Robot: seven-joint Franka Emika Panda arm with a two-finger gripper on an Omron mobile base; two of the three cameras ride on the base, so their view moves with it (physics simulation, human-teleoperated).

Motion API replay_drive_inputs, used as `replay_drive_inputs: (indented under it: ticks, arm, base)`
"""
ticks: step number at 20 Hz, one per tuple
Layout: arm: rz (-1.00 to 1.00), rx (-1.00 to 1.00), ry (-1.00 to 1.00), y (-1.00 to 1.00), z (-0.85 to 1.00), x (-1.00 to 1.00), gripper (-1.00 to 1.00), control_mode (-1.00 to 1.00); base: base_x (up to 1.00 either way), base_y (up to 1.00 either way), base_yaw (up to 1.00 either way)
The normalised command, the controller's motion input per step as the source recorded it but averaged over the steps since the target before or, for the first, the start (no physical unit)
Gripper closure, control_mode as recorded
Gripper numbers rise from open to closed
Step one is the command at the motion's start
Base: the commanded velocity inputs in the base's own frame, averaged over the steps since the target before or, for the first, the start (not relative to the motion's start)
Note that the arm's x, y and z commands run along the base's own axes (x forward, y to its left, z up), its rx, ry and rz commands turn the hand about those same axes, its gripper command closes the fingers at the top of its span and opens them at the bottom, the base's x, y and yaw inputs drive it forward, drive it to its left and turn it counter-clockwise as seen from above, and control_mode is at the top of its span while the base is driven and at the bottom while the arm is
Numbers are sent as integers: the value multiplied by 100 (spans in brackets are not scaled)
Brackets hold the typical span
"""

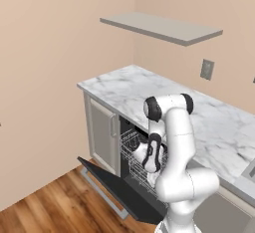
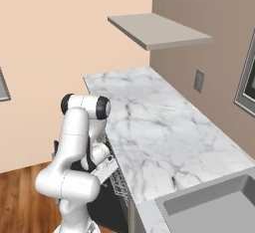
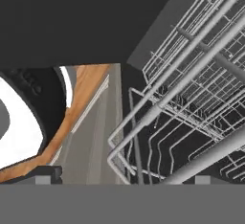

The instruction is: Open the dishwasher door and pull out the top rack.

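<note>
The dishwasher door [image 1: 118, 189] is a black panel swung only partway down, slanting up and out over the floor, with its grey bar handle [image 1: 102, 192] along the outer edge. Above it the top rack [image 1: 128, 138], a silvery wire basket, shows at the mouth of the dark cavity, with a lower wire basket [image 1: 142, 177] beneath. My gripper [image 1: 136, 148] hangs at the top rack's front, pointing down. In the hand view my gripper [image 3: 124, 177] is open, and thick wires of the top rack [image 3: 158, 108] run close by on the right, none clearly between the fingertips. The door [image 3: 95, 141] lies below.
A narrow grey cabinet door [image 1: 102, 132] with a vertical handle stands left of the dishwasher. A marble counter [image 1: 149, 90] runs above, a sink [image 2: 214, 204] at its right end, and a shelf [image 1: 164, 28] on the wall. Wood floor [image 1: 45, 212] spreads beyond the door.
</note>
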Motion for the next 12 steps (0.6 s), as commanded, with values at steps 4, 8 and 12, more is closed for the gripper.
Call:
replay_drive_inputs:
  ticks: [4, 8, 12]
  arm:
    - [-1, 41, 23, 16, -9, -93, -100, -100]
    - [-3, 39, 24, 23, -4, -85, -100, -100]
    - [-7, 36, 28, 32, 0, -69, -100, -100]
  base:
    - [0, 0, 0]
    - [0, 0, 0]
    - [0, 0, 0]
